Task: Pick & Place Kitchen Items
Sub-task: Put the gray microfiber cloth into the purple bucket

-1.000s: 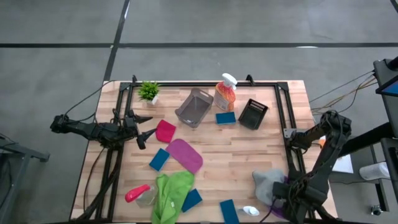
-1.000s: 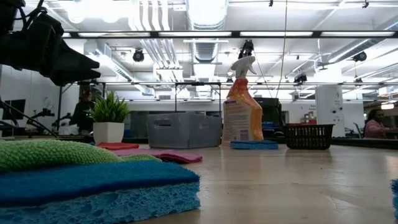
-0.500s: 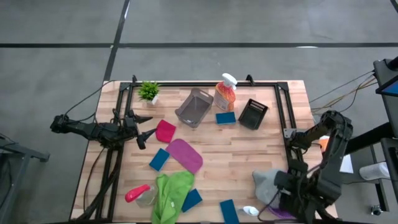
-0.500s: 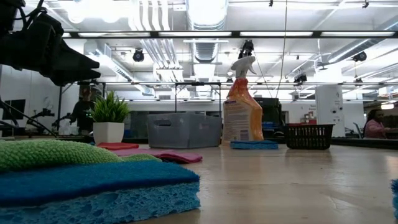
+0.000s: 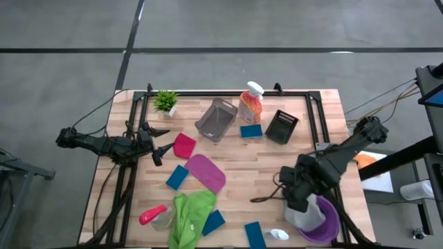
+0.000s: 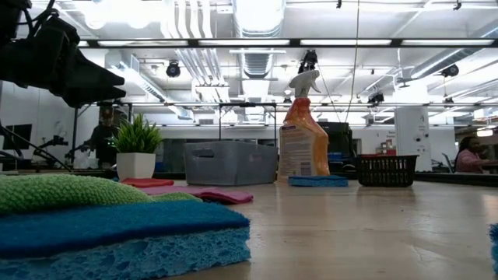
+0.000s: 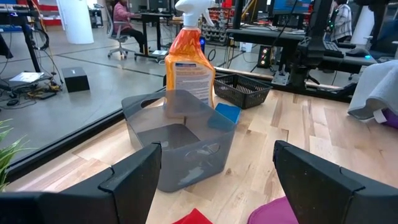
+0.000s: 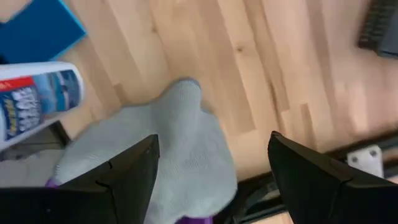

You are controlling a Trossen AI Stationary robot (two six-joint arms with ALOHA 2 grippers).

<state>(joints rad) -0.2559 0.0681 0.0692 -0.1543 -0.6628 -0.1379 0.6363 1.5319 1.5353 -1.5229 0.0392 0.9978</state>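
On the table [image 5: 277,166]: a plant [image 5: 165,101], a grey bin [image 5: 216,119], a black basket [image 5: 282,126], a purple bowl [image 5: 325,221].

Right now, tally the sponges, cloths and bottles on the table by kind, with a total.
Blue sponges: 4
Cloths: 4, namely red cloth, magenta cloth, green cloth, grey cloth
Bottles: 3, namely orange spray bottle, red-topped bottle, white-topped bottle
Total: 11

the right arm hides part of the grey cloth [image 5: 303,211].
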